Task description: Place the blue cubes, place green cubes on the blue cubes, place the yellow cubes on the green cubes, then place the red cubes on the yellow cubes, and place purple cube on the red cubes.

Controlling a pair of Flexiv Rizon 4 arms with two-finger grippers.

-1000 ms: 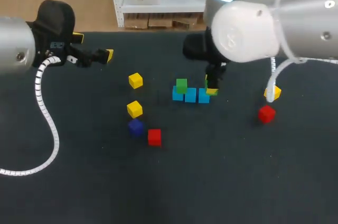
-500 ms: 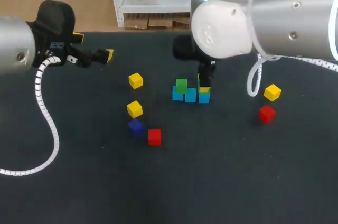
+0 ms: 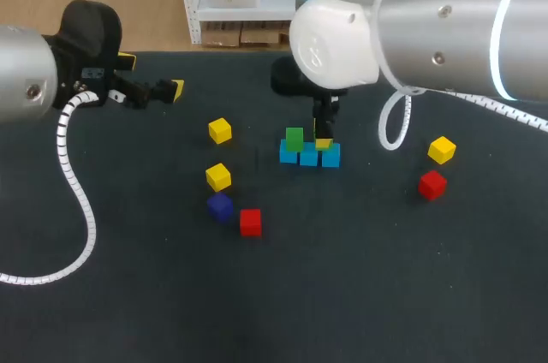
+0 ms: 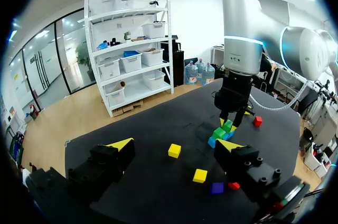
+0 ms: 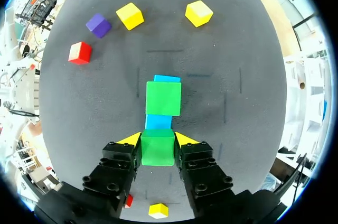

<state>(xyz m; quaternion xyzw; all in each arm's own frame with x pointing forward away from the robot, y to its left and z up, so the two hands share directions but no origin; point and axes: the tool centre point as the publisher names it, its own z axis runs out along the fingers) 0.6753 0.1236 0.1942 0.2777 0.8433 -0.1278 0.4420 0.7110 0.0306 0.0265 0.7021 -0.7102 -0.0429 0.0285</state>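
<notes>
Compared with a second ago, the right arm (image 3: 411,29) is seen swung further toward the left arm's side. With it the right gripper (image 3: 324,139) has been carried from just past the row of blue cubes (image 3: 309,156) to a spot over that row's end cube on the right arm's side. The cubes lying on the table (image 3: 342,294) are found where they were, and the left arm (image 3: 21,72) is unmoved. The right gripper's fingers are closed narrowly on the held green cube (image 5: 157,148), which is gripped from two sides. In the right wrist view this cube is seen directly above the near end of the row, with the middle blue cube showing just ahead of it; whether it touches the blue cube beneath cannot be told. The placed green cube (image 3: 294,138) is seated on the row's other end, the one toward the left arm. The left gripper (image 3: 151,75) is held wide open, well apart from the row on the left arm's side and toward the table's far edge. On that same side of the row, the far yellow cube (image 3: 220,130), the near yellow cube (image 3: 218,176), the purple cube (image 3: 220,205) and the left red cube (image 3: 250,222) are scattered, the purple cube lying just beside the near yellow cube. On the right arm's side of the row, well apart from it, the right yellow cube (image 3: 442,149) and the right red cube (image 3: 432,184) are found near each other.
</notes>
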